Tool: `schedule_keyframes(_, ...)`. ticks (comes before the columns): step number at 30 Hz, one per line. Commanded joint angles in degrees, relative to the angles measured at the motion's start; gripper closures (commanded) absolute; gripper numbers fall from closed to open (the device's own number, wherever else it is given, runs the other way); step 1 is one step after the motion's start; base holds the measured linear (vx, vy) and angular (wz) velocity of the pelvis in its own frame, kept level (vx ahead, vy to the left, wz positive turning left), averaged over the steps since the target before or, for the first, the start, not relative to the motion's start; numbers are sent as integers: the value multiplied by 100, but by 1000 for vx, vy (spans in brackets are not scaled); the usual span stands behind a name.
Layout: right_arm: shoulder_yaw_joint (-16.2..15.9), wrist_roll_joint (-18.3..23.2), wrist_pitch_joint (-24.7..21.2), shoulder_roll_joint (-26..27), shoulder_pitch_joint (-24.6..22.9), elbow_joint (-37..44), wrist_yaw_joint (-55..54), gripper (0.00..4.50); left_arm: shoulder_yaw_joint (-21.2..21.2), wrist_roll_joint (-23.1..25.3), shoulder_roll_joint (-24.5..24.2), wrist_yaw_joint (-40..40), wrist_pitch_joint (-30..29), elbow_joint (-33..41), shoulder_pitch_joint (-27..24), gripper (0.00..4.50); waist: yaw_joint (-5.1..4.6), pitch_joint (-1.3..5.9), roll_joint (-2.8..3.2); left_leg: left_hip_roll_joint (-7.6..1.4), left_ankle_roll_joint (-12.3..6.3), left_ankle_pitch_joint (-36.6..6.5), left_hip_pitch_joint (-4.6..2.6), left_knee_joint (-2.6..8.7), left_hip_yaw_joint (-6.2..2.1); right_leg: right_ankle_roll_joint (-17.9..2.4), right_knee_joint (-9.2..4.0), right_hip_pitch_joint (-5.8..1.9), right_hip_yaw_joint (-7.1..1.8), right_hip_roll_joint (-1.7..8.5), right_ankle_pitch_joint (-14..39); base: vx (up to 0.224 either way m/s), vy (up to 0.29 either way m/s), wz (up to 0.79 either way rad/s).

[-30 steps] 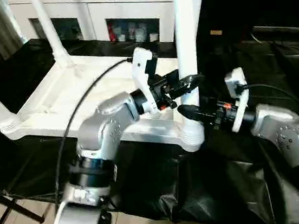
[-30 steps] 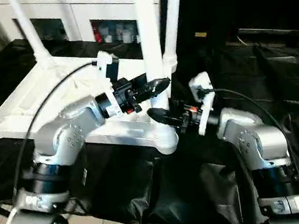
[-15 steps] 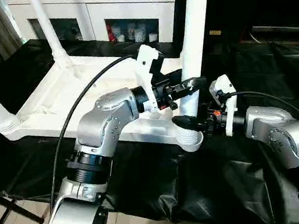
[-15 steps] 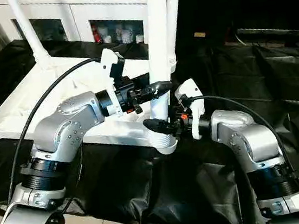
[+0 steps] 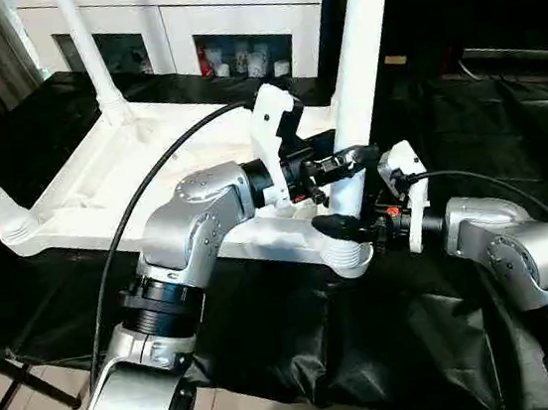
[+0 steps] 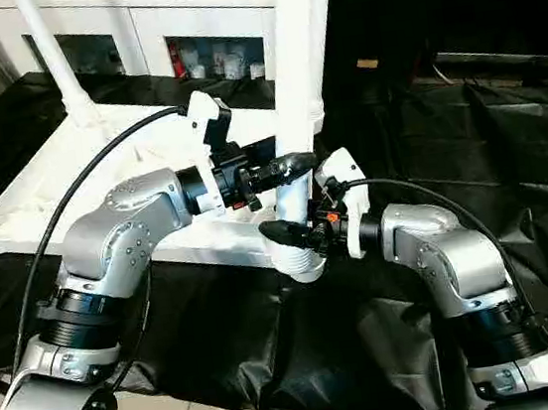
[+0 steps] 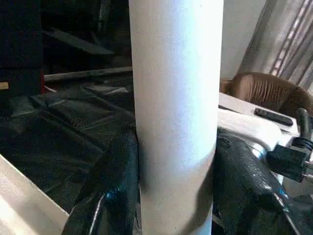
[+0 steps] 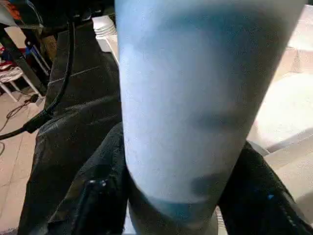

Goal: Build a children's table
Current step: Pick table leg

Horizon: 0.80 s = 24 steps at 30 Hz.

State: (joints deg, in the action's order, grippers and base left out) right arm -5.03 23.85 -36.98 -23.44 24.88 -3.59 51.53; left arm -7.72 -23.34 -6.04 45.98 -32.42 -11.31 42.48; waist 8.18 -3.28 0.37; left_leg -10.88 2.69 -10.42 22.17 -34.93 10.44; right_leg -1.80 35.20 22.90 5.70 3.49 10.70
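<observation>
Table leg (image 5: 363, 74) you hold stands upright in the corner socket (image 5: 348, 253); left gripper (image 5: 353, 158) and right gripper (image 5: 342, 227) both clamp it.

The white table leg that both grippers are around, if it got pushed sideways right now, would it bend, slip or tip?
The leg looks like a stiff, smooth plastic tube, so it would probably tip rather than bend. Its surface may slip between the left gripper and right gripper. Its foot sits at the corner socket, which likely limits tipping.
</observation>
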Motion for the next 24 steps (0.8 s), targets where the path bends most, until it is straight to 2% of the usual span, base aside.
schedule_keyframes(1, -77, -89, 44, -50, -24, -42, 27, 253, -41, 50, 0, 33, 52, 58, 75, 264, -4, 444, -58, -281, -229, -482, -100, 355, -119, -862, -421, -345, -358, 557, 962, 0, 0, 0)
schedule_keyframes(8, -77, -123, 95, -59, -33, -110, -15, 260, -43, 71, 16, -58, 23, 47, 84, 264, -4, 449, -51, -278, -241, -459, -97, 350, -120, -881, -412, -347, -356, 552, 893, 0, 0, 0)
schedule_keyframes(10, -74, -134, 128, -37, -44, -124, -35, 260, 9, -23, 55, -54, -55, 52, 96, 208, -6, 448, -51, -275, -232, -479, -95, 347, -118, -891, -414, -353, -355, 555, 898, 0, 0, 0)
schedule_keyframes(13, -75, -170, 207, 11, -66, -138, -94, 260, 97, -76, 121, -118, 2, 40, 108, 183, -1, 447, -50, -275, -223, -459, -91, 348, -121, -902, -415, -353, -351, 558, 905, 0, 0, 0)
schedule_keyframes(16, -19, -215, 353, 158, -79, -206, -294, 260, 393, -65, 346, -431, 581, -67, 136, 161, -6, 454, -48, -277, -229, -475, -85, 342, -126, -926, -413, -360, -350, 557, 818, 0, 0, 0)
schedule_keyframes(20, 139, -313, 613, 369, 17, -432, -718, 260, 714, -142, 476, -769, 751, -208, 227, 161, -10, 454, -55, -270, -211, -519, -90, 346, -124, -900, -424, -362, -346, 563, 925, 0, 0, 0)
schedule_keyframes(24, 385, -483, 929, 571, 147, -759, -1253, 260, 596, 68, 244, -452, 1142, -458, 93, 161, -31, 446, -27, -254, -181, -531, -101, 360, -123, -790, -452, -323, -347, 544, 1035, 0, 0, 0)
